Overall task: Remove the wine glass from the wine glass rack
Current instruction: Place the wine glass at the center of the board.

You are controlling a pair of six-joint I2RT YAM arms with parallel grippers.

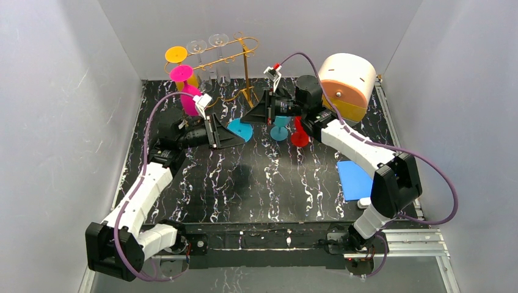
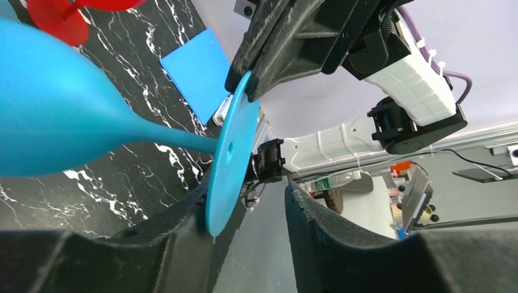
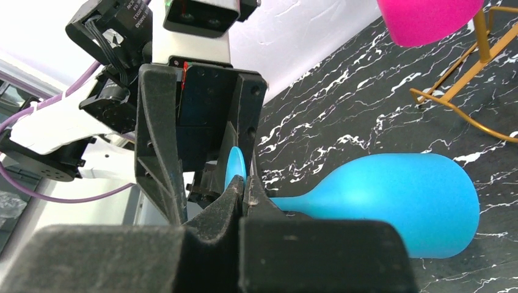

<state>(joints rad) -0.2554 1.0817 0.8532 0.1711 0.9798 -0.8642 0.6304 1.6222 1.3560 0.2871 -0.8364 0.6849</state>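
The opaque teal-blue wine glass (image 1: 240, 129) is already off the tall gold wire wine glass rack (image 1: 241, 58), which stands at about 11 o'clock on the black white-veined marble-pattern surface (image 1: 256, 183). The glass hangs upside down just past the centre of the surface, with its foot up and its bowl down. The right end effector (image 3: 243, 183) is fully closed, pinching the far rim of the round foot. The left end effector (image 2: 247, 192) is partly open around the near rim: one finger lies against the disc and the other stands apart, so it has no hold. The matte, even colour suggests plastic, so the glass is probably light, stiff and less brittle than real glass, but smooth enough to slip. A pinch on the thin foot edge leaves the long bowl free to swing, and the narrow stem looks like the weakest part. A firmer hold would likely be across the stem just beside the foot, or flat across the disc faces.
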